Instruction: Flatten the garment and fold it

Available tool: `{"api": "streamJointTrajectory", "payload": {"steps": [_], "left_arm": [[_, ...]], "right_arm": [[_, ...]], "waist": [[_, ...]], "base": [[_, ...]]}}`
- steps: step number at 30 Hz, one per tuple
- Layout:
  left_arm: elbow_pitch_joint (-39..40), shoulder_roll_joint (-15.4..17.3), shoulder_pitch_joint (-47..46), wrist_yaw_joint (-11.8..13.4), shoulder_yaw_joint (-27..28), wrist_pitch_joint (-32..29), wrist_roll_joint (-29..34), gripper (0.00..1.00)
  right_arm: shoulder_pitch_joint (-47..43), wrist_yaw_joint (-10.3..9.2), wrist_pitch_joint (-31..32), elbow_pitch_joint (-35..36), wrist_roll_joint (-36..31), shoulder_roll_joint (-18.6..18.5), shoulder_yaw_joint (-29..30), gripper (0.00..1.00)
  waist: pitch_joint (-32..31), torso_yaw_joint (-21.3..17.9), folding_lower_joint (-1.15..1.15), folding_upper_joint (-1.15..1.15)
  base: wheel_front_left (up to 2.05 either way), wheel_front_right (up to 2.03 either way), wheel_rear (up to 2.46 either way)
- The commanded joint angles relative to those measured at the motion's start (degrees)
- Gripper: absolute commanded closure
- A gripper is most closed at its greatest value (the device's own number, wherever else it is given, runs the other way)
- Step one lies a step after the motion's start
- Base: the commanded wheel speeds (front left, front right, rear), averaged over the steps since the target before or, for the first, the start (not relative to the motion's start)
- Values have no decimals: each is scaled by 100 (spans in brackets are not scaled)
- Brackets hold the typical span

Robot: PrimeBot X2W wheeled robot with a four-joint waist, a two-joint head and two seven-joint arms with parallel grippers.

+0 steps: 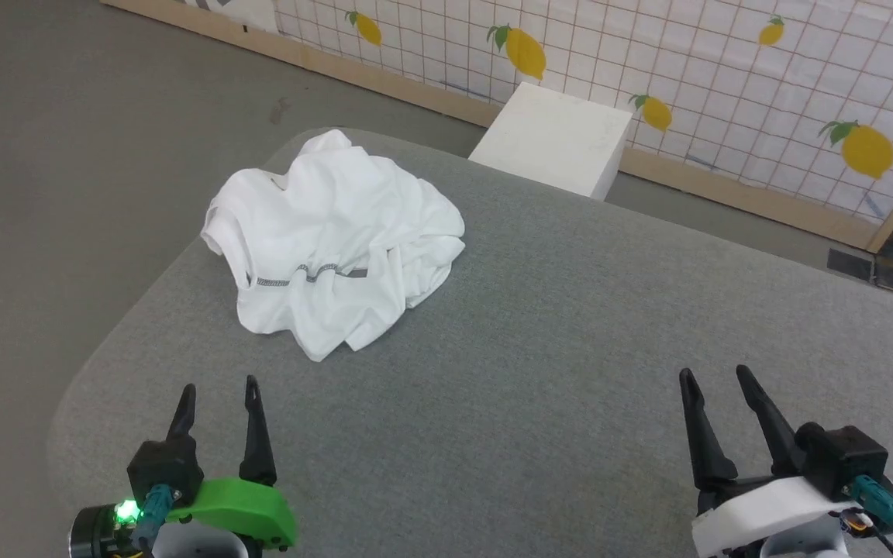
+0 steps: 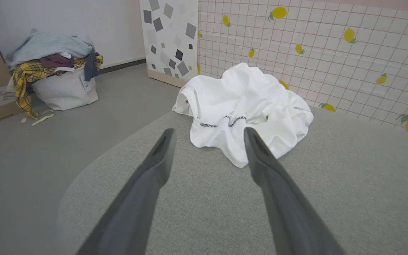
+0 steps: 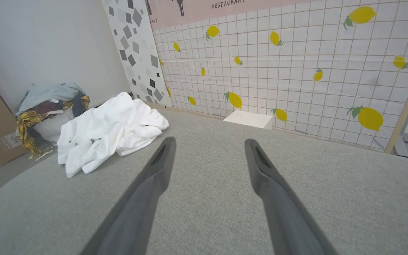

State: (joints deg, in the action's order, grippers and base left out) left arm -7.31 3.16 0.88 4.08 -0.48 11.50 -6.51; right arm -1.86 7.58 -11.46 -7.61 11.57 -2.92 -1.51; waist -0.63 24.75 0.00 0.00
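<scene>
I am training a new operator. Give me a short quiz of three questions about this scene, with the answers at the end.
1. True or false: the garment lies flat on the table.
2. Of the left gripper and the right gripper, which is nearer to the garment? A. left B. right C. both equally near
3. Fill the gap: both grippers are ___ and hold nothing.

Key: 1. False, it lies in a crumpled heap. 2. A. 3. open.
</scene>
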Motion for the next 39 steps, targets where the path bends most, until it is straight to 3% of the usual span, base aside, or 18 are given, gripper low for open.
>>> {"api": "streamJointTrajectory", "payload": {"steps": [1,25,36,39], "left_arm": [[-36,2,91,31,5,61,-76,0],[-224,28,134,158,-34,344,-247,0],[-222,33,127,171,-37,350,-269,0],[-267,89,-27,44,-82,327,-324,0]], "right_arm": [[-93,-7,-62,-32,59,3,-4,0],[-151,-9,-347,-282,78,4,19,0],[-138,-9,-353,-331,98,4,32,0],[-110,-9,-353,-320,90,4,35,0]], "waist": [[-7,47,0,0],[-35,557,0,0],[-29,506,0,0],[29,474,0,0]], "base": [[0,0,0],[0,0,0],[0,0,0],[0,0,0]]}}
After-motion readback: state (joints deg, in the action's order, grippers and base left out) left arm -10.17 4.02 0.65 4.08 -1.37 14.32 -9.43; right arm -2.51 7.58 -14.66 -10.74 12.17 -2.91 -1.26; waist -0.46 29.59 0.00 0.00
